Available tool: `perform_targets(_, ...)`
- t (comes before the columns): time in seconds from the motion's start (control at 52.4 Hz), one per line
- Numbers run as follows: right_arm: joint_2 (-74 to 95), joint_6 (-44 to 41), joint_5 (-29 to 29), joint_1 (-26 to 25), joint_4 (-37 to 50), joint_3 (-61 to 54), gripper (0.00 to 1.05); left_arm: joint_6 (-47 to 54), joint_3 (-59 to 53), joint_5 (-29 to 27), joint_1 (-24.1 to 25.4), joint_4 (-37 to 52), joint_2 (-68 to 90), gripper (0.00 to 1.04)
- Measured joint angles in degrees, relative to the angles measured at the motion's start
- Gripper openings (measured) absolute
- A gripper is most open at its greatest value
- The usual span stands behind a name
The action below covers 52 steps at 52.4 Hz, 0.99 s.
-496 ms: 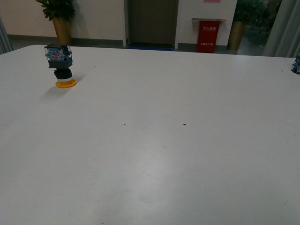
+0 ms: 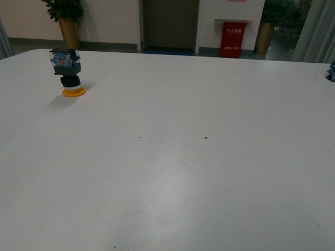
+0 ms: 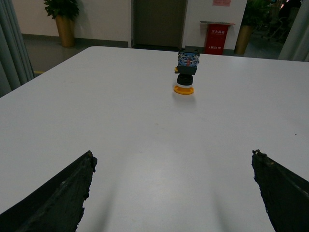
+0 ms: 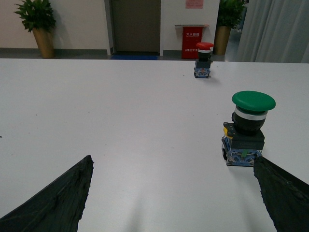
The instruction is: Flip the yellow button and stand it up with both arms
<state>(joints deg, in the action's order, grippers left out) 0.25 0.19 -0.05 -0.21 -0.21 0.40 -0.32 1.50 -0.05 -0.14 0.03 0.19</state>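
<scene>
Nothing has visibly moved in the last half second. In the front view the yellow button (image 2: 67, 73) sits exactly where it was, near the far-left corner of the table (image 2: 183, 167), resting on its orange-yellow cap with the blue-grey block on top. Neither arm shows in that view.

The left gripper (image 3: 172, 155) faces the button from well back, with its jaws spread wide and nothing between them. The right gripper (image 4: 172, 160) is equally wide open and empty. It looks toward a green button (image 4: 247, 128) and a red button (image 4: 203, 59), both standing cap-up near the table's right edge.

The flip therefore appears not to have begun, as the button is untouched and still inverted. A bluish shape at the right edge of the front view may be one of those other buttons, but it is too cropped to tell.
</scene>
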Motion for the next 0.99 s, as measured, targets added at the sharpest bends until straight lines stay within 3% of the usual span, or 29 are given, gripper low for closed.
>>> perform_targets(0.993, 0.0, 0.0, 0.0, 0.0, 0.0, 0.0, 0.97, 0.0, 0.0, 0.0, 0.0, 0.0, 0.0, 0.98)
